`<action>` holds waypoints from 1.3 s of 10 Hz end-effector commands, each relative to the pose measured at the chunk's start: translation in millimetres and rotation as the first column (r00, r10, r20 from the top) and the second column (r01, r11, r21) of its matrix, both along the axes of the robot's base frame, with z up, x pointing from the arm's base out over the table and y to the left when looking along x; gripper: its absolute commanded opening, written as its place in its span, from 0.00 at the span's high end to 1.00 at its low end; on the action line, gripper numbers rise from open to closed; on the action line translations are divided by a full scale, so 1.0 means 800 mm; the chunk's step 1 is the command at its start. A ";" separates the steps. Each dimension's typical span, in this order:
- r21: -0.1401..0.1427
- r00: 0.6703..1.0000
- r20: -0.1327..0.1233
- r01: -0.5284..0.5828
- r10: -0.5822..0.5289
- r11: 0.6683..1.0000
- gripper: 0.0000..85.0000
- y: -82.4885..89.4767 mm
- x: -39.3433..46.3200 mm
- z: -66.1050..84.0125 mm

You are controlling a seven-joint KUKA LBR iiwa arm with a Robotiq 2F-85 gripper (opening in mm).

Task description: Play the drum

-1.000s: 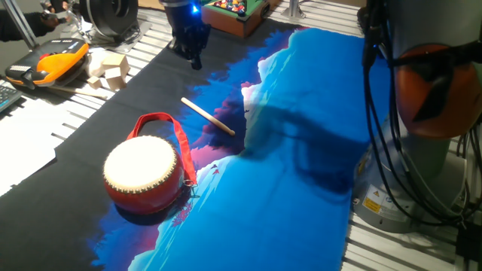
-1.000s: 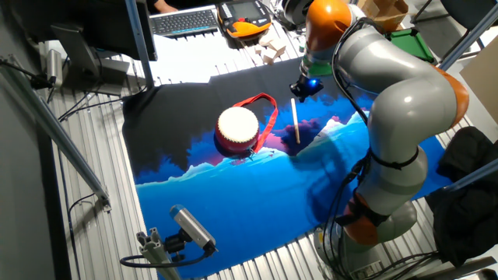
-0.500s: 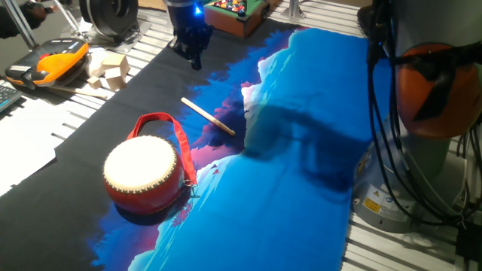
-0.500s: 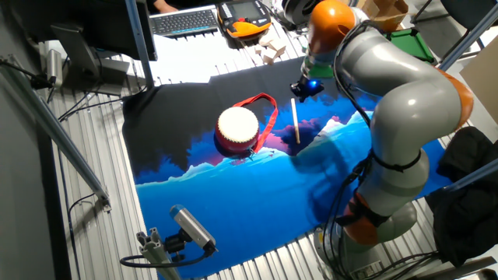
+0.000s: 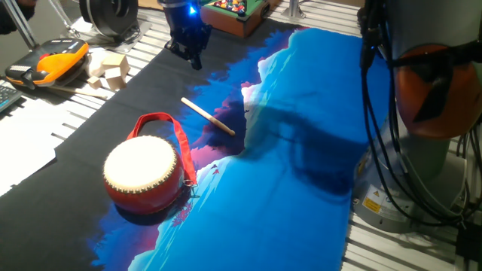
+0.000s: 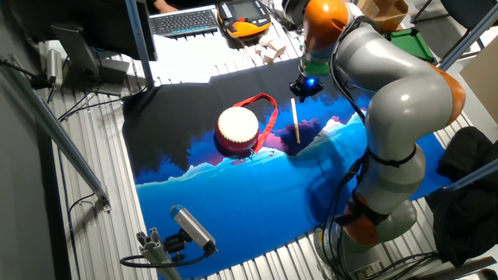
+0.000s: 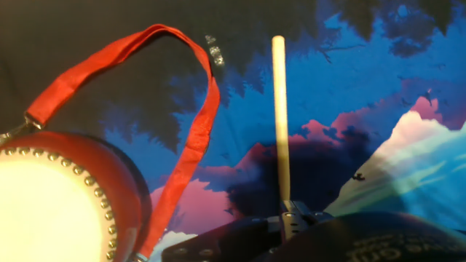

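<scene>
The drum [image 5: 144,172] has a red body, a cream skin and a red strap loop [image 5: 162,120], and stands on the printed cloth; it also shows in the other fixed view [image 6: 236,128] and at the left of the hand view [image 7: 51,204]. A thin wooden stick [image 5: 208,117] lies flat on the cloth beyond it [image 6: 296,120] [image 7: 279,124]. My gripper [image 5: 192,56] hangs above the cloth's far end, past the stick's far tip [image 6: 302,87], apart from both and holding nothing. Its fingers are dark and small, and the jaws are shut.
A blue, pink and black printed cloth [image 5: 301,165] covers the table. Wooden blocks [image 5: 109,69] and an orange handset [image 5: 53,62] lie off the cloth at the left. A toy pool table [image 5: 235,13] stands behind the gripper. The arm's base [image 5: 429,113] stands at the right.
The gripper has barely shifted above the cloth's far end; the arm's upper links sway slightly. The drum and the stick have not moved.
</scene>
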State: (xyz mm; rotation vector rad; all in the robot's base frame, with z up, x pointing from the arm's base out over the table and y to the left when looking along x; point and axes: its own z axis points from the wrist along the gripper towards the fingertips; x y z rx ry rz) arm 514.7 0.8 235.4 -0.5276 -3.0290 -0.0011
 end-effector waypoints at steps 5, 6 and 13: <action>-0.033 0.997 0.026 -0.075 0.076 0.997 1.00 0.000 0.000 0.001; -0.068 0.996 0.027 -0.082 0.084 0.994 1.00 0.000 0.000 0.001; -0.045 1.000 0.001 -0.028 0.028 0.999 0.80 -0.040 0.048 -0.033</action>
